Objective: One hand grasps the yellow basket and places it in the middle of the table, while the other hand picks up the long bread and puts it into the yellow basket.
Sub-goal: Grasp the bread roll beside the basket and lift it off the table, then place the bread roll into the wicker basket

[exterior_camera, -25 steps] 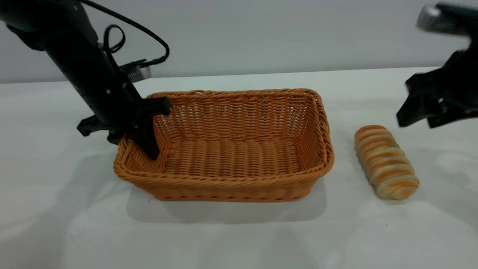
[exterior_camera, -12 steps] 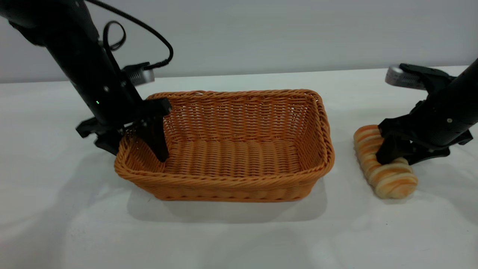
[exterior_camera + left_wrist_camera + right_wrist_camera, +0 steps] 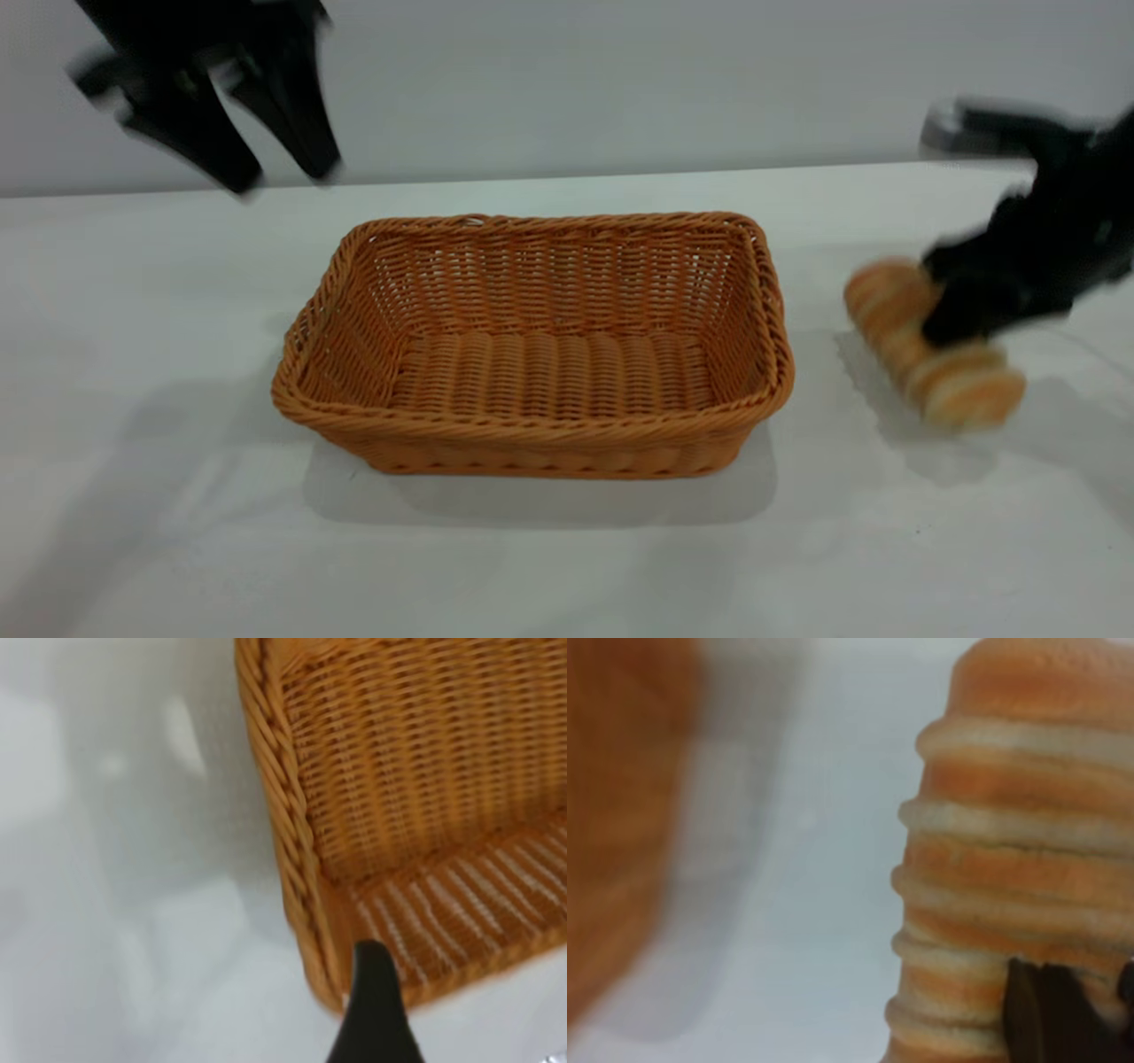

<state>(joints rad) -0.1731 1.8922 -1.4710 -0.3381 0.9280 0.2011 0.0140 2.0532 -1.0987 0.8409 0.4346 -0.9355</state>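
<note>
The yellow basket [image 3: 532,416] stands empty in the middle of the table [image 3: 567,576]. My left gripper [image 3: 282,177] is open and empty, raised high above the basket's left end. In the left wrist view the basket's rim [image 3: 285,815] lies below one dark finger [image 3: 376,1010]. My right gripper [image 3: 952,323] is shut on the long bread [image 3: 895,306] to the right of the basket and holds it a little above the table, with its shadow beneath. In the right wrist view the ridged bread [image 3: 1019,859] fills the right part of the frame with a finger [image 3: 1045,1010] on it.
The white tabletop stretches bare in front of the basket and to its left. A plain grey wall [image 3: 620,80] stands behind the table's far edge. The basket's side shows as an orange blur [image 3: 611,815] in the right wrist view.
My left gripper let go of the basket's left rim and rose up and away, fingers apart. My right gripper came down onto the bread, closed on it and lifted it slightly.
</note>
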